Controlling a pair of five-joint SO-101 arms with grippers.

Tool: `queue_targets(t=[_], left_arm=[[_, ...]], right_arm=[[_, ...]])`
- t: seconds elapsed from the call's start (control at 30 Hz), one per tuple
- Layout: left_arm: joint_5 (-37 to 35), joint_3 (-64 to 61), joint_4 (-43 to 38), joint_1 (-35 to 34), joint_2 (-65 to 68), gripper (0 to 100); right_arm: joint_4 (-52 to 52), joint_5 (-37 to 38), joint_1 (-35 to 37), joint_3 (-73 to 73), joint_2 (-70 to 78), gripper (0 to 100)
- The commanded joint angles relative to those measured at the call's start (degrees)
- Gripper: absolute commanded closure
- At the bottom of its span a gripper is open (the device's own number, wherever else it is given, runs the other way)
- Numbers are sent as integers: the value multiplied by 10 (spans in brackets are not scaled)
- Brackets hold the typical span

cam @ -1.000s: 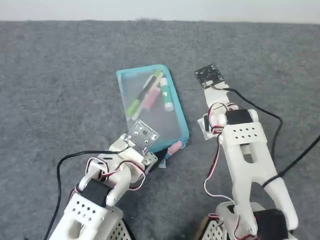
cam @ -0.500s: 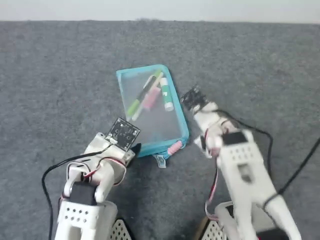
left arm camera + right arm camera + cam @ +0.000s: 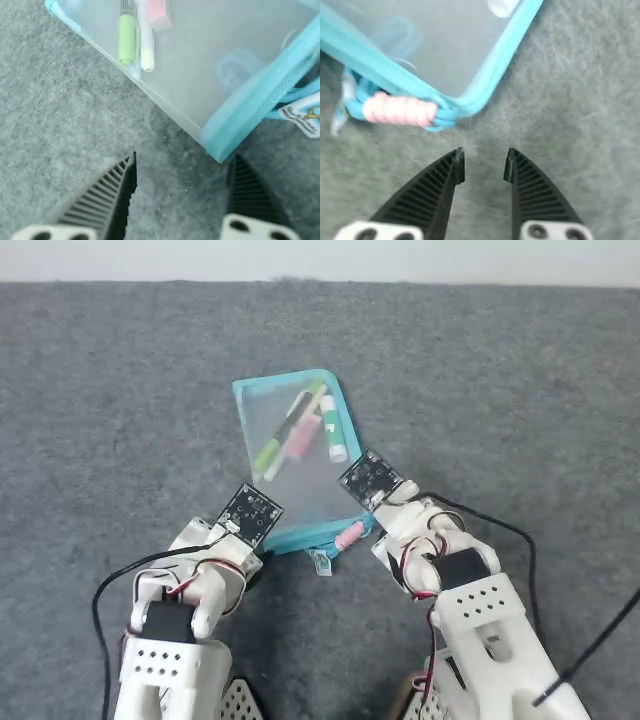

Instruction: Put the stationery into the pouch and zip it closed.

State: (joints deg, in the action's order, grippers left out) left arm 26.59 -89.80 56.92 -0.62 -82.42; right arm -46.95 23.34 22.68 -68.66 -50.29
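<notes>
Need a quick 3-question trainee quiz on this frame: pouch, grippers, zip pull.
1. Fill in: the left gripper and right gripper are both ___ (open/shut).
2. The pink zipper pull lies nearer which gripper? A: left. B: right.
3. True or false: the pens lie on the table outside the pouch.

Key: 1 open; 2 B; 3 false, they are inside the pouch.
</notes>
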Motion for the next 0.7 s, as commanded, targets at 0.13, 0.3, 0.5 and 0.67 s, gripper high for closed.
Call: queue_targets(t=[0.13,0.3,0.5,0.67], left_arm=[[-117,4,-80,-7,10,720],[-118,-19,-103,-17,6,720],[-119,-44,-164,-97,6,721],[-117,-50,-177,-106,6,721]], right_arm=[[-97,-138,65,156,-4,950],[-84,-179,105,156,5,868],[-76,-315,111,181,98,858],[-131,-465,116,295,228,857]])
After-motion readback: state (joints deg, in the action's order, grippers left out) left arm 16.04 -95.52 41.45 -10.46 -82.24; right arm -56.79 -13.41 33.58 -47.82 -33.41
